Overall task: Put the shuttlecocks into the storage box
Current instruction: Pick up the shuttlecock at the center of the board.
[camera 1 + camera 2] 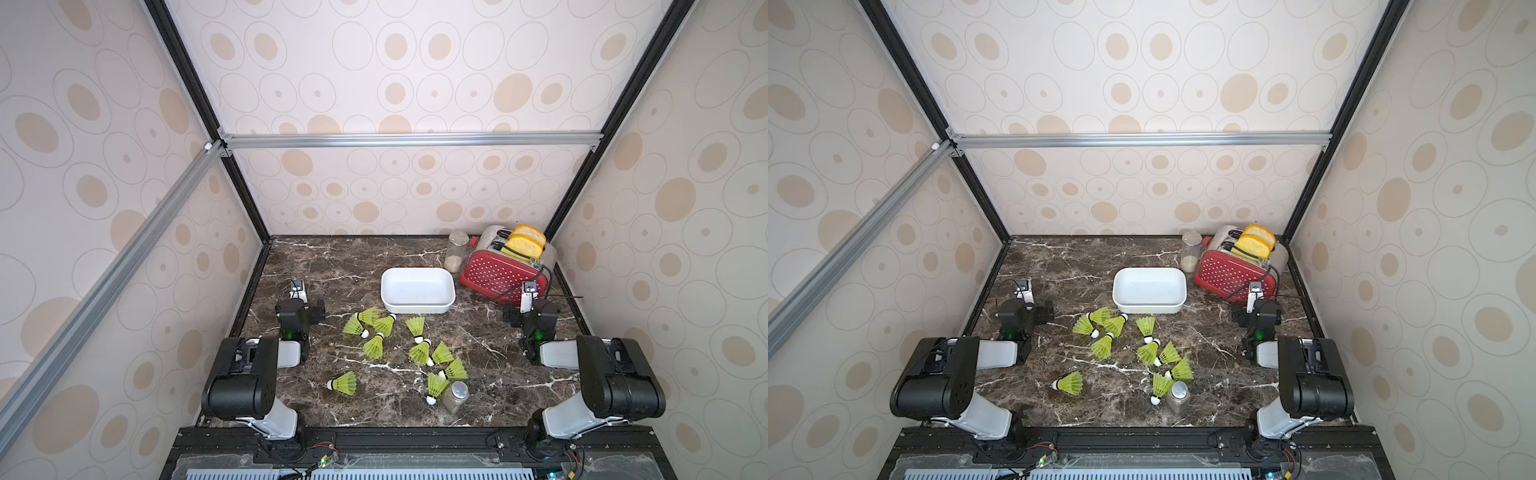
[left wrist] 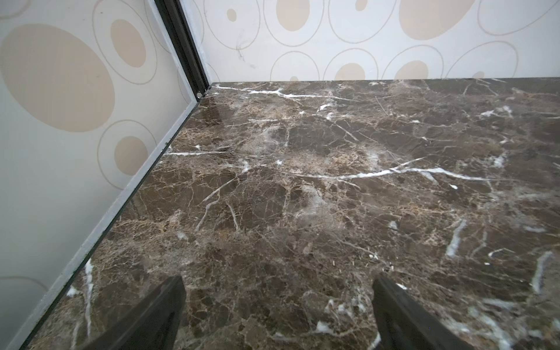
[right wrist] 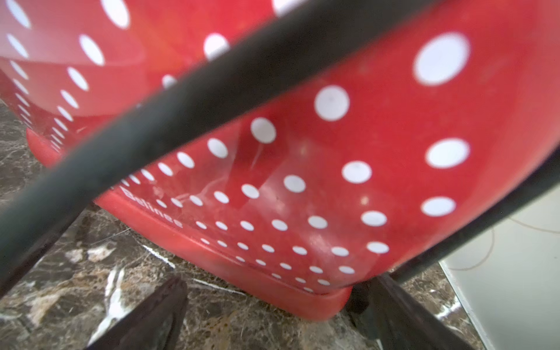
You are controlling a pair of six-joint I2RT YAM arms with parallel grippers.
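Several neon yellow-green shuttlecocks lie loose on the dark marble table in both top views. One group is near the storage box's front left, another sits nearer the middle, and a single shuttlecock lies apart toward the front left. The white storage box stands behind them with nothing inside. My left gripper is open over bare marble at the table's left side, away from the shuttlecocks. At the right, my right gripper is open too, close to the toaster's base.
A red dotted toaster holding bread slices stands at the back right, its black cord running across the right wrist view. A glass jar stands beside it. A metal-capped shaker stands by the nearest shuttlecock.
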